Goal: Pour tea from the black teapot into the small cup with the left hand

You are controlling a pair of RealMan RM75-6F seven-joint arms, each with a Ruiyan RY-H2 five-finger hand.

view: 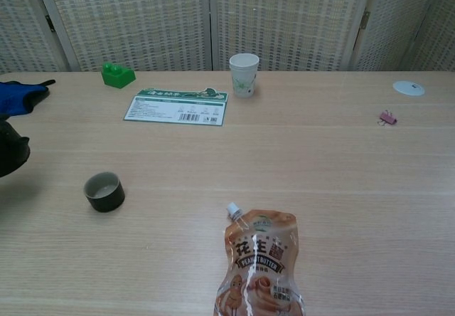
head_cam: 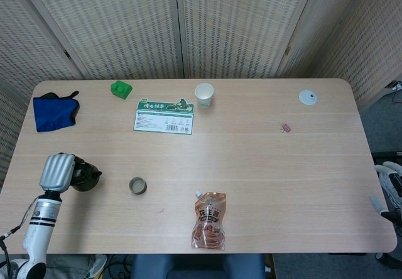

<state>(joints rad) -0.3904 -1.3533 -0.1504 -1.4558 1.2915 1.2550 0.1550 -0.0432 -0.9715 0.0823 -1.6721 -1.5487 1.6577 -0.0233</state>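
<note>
Light wood-grain table (head_cam: 264, 166), rounded corners, backed by woven folding screens (head_cam: 239, 21). Black teapot (head_cam: 85, 176) at the near left edge, lifted in the left hand (head_cam: 56, 171), hand's back turned to the head camera, fingers hidden; seen only as a dark edge in the chest view (view: 11, 156). Spout directed right, toward the small cup (head_cam: 137, 186); long axis roughly level across the table. Small cup upright, well apart to the right of the teapot, bare wood between them. Right hand (head_cam: 389, 194) off the table's right edge, fingers apart, holding nothing. Blue cloth (head_cam: 55, 112) at the far left; green block (head_cam: 121, 89), printed card (head_cam: 164, 116) and paper cup (head_cam: 204, 95) along the far side. White disc (head_cam: 308, 97) and pink clip (head_cam: 286, 127) toward the right. Peanut butter pouch (head_cam: 209, 220) flat near the front edge, right of the small cup.
</note>
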